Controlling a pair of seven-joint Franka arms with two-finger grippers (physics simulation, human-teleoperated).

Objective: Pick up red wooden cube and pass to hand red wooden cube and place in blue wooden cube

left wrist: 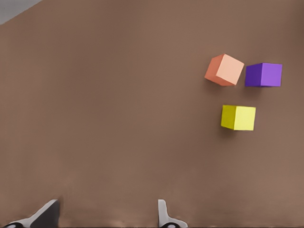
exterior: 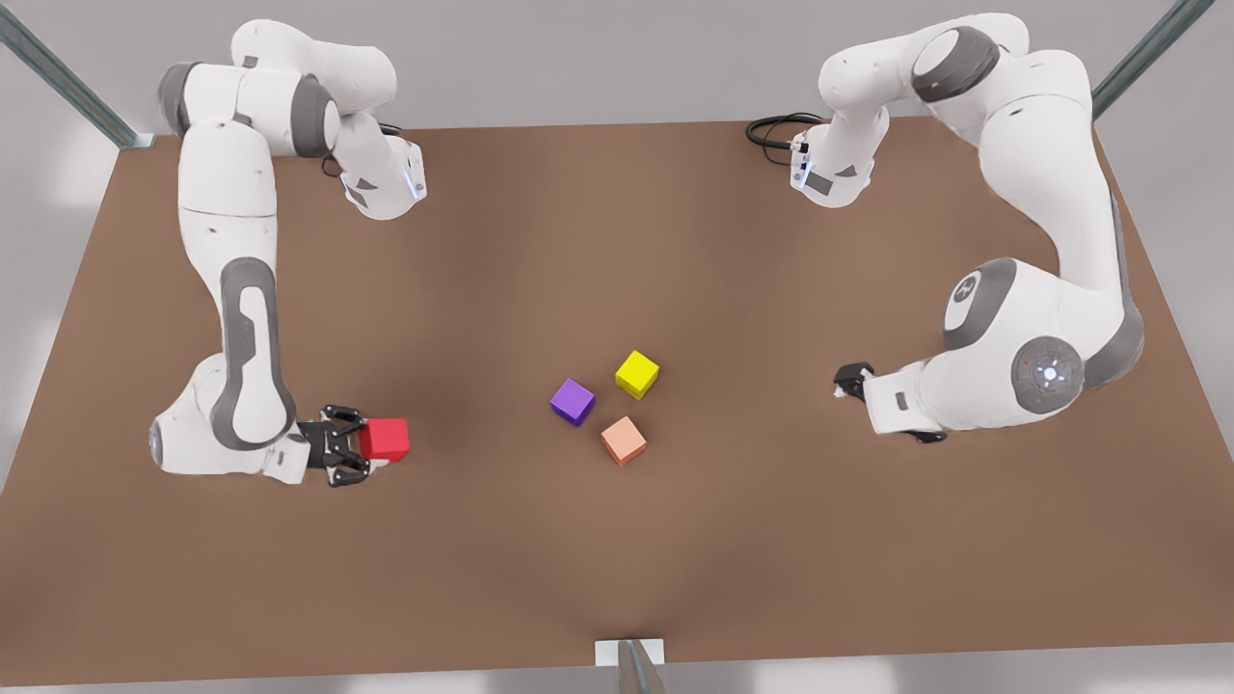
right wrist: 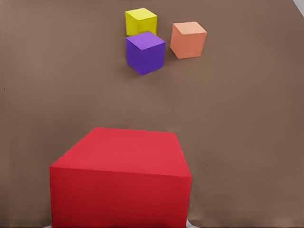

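Observation:
The red wooden cube (exterior: 385, 439) sits between the fingers of my right gripper (exterior: 355, 445), which is shut on it low over the table at the front view's left. The same cube (right wrist: 121, 183) looms close in the right wrist view. My left gripper (exterior: 850, 378) waits at the front view's right, pointing toward the middle of the table. It is open, its fingertips (left wrist: 164, 216) wide apart with nothing between them. The blue wooden cube is out of view.
Three cubes lie in a cluster mid-table: purple (exterior: 573, 401), yellow (exterior: 637, 374) and salmon-orange (exterior: 624, 440). They sit between the two grippers. The brown table (exterior: 617, 241) reaches its front edge near a metal post (exterior: 631, 665).

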